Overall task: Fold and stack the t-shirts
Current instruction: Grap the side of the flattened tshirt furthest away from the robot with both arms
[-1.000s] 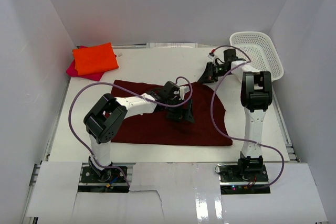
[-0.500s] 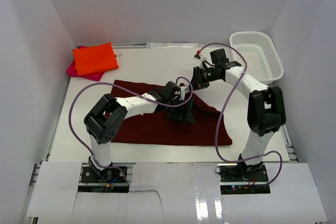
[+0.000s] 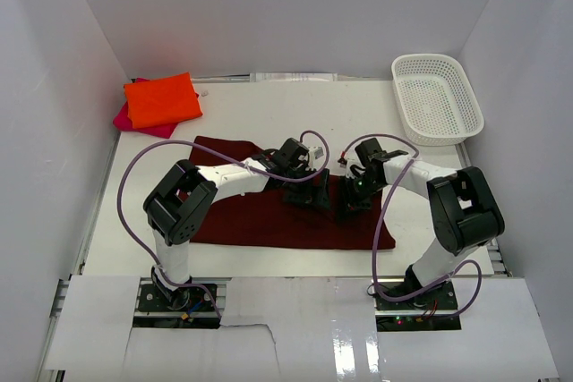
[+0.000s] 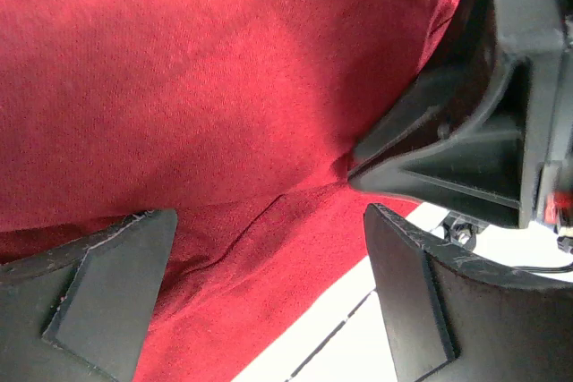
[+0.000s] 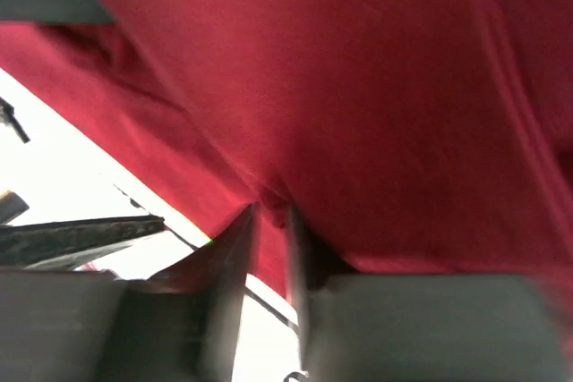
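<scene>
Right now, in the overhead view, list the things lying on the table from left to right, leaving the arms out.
Bright orange t-shirt, folded → dark maroon-red t-shirt, spread out → white plastic mesh basket.

no legible text, label, brand, number or sign in any view. dark maroon-red cloth t-shirt plain; bright orange folded t-shirt, 10 o'clock, plain; white plastic mesh basket, 1 o'clock, unmarked.

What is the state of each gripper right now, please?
Left gripper: jaws wide open, holding nothing, over the maroon t-shirt.
Right gripper: jaws almost shut, opening after letting go of the maroon t-shirt.
</scene>
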{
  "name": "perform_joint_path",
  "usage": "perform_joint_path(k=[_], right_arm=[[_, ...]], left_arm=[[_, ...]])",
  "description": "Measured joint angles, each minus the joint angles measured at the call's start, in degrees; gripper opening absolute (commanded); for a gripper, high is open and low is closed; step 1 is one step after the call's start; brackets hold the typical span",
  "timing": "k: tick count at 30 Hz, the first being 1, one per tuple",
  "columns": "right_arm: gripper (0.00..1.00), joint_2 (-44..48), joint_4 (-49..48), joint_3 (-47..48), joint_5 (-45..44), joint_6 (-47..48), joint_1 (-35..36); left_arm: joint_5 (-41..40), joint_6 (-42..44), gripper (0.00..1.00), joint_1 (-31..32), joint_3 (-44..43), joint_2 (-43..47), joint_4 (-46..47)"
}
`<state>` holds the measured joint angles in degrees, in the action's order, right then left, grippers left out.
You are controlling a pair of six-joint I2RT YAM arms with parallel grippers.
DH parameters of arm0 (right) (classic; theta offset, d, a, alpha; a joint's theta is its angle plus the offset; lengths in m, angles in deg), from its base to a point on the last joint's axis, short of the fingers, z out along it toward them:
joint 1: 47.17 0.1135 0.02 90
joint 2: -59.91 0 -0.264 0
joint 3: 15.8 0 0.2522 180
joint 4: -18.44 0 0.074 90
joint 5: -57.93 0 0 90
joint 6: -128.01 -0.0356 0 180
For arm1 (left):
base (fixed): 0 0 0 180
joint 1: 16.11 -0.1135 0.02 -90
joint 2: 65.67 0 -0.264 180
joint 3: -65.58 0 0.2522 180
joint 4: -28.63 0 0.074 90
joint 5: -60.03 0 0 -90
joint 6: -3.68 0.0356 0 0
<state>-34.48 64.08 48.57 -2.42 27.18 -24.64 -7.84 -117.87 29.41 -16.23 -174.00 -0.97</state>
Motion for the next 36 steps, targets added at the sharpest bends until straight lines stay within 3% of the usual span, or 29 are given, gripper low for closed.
perform_joint_path(k=[2,3,6,15,25,28,29,30,32,34,36], right_arm=[[0.45,0.28,0.17,0.24,-1.75,-0.42,0.00],[0.57,0.48,0.35,0.61,-2.45,-0.85,0.00],[0.61,2.01,1.07,2.93,-4.74,-1.84,-0.02],[0.58,4.46,-1.75,10.54,-8.66,-2.36,-4.63],[0.56,-2.62,-3.28,11.32,-9.57,-1.42,-7.13],[0.53,-3.17,-3.82,11.32,-9.35,-1.27,-7.15],[0.47,-3.28,-3.98,11.32,-9.27,-1.16,-7.15],[0.33,-3.39,-4.11,11.32,-8.98,-0.96,-7.15],[0.16,-3.50,-4.52,11.32,-8.72,-0.96,-7.15],[0.08,-3.54,-4.94,11.32,-8.44,-0.68,-7.15],[0.08,-3.54,-5.05,11.32,-8.28,-0.85,-7.15]], left_arm=[[-0.15,0.00,0.98,-0.02,-0.20,-0.02,-0.37],[-0.22,0.00,0.98,0.00,-0.26,-0.04,-0.52],[-0.35,0.02,0.98,-0.02,-0.44,-0.09,-0.85],[-0.79,0.04,0.98,-0.02,-0.70,-0.09,-1.64],[-0.81,0.02,0.98,-0.02,-0.70,-0.09,-1.66],[-0.81,0.02,0.98,-0.02,-0.70,-0.09,-1.66],[-0.81,0.02,0.98,-0.02,-0.70,-0.09,-1.66],[-0.81,0.02,0.98,-0.02,-0.70,-0.09,-1.66],[-0.81,0.02,0.98,-0.02,-0.70,-0.09,-1.66],[-0.81,0.02,0.98,-0.02,-0.70,-0.09,-1.66],[-0.81,0.02,0.98,-0.02,-0.70,-0.09,-1.66]])
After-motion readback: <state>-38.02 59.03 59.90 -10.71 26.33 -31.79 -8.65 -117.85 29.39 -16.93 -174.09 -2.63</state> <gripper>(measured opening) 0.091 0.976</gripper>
